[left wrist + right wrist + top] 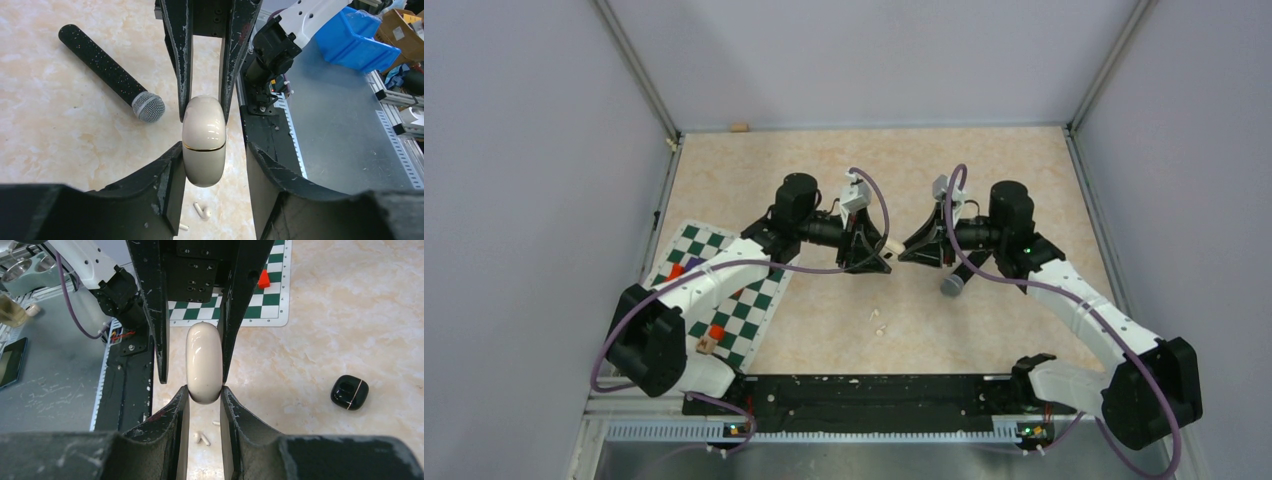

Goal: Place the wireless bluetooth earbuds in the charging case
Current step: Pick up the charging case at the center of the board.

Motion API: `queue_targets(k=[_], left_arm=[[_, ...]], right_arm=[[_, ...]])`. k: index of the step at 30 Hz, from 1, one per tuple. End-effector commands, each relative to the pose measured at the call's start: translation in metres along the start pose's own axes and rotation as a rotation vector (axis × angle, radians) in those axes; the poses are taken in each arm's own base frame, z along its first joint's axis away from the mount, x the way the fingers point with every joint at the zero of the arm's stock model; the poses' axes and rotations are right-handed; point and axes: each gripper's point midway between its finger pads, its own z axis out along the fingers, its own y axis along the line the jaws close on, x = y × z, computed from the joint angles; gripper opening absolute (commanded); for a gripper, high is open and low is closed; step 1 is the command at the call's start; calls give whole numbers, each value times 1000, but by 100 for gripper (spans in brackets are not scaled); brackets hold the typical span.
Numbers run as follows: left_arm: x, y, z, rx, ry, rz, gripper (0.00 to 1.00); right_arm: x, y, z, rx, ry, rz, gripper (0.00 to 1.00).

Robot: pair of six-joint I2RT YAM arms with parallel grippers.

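Observation:
A closed white charging case (203,140) (204,362) hangs above the table between both grippers. My right gripper (205,392) (911,250) is shut on one end of it. My left gripper (212,150) (871,255) stands open around the other end: one finger touches the case's side and a clear gap shows at the other finger. Below, two white earbuds (202,211) (201,438) (879,320) lie loose on the table, one partly hidden behind a finger (165,195).
A black microphone (107,70) (952,284) lies on the table beside the right arm. A closed black case (349,392) sits further off. A green checked mat (724,290) with small blocks lies at the left. The black base rail (864,390) runs along the near edge.

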Motion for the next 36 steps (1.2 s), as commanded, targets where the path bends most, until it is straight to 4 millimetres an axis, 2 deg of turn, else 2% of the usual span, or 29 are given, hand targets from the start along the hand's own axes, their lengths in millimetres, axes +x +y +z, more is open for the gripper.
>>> queue_targets(k=[1, 11, 17, 21, 23, 31, 36], left_arm=[[-16, -3, 3, 19, -18, 60, 49], [-19, -2, 2, 14, -21, 58, 45], [-18, -1, 2, 8, -21, 57, 54], [-18, 0, 3, 2, -21, 56, 54], [-18, 0, 3, 0, -21, 55, 52], [-20, 3, 3, -5, -22, 53, 30], [-19, 3, 4, -2, -20, 53, 26]], right_arm=[[-23, 4, 2, -18, -27, -90, 19], [-20, 5, 2, -27, -17, -92, 19], [-21, 5, 1, -23, -18, -96, 19], [-22, 5, 1, -22, -20, -99, 19], [-22, 5, 1, -24, -19, -98, 19], [-23, 5, 1, -23, -21, -98, 19], [-24, 7, 1, -30, -24, -101, 22]])
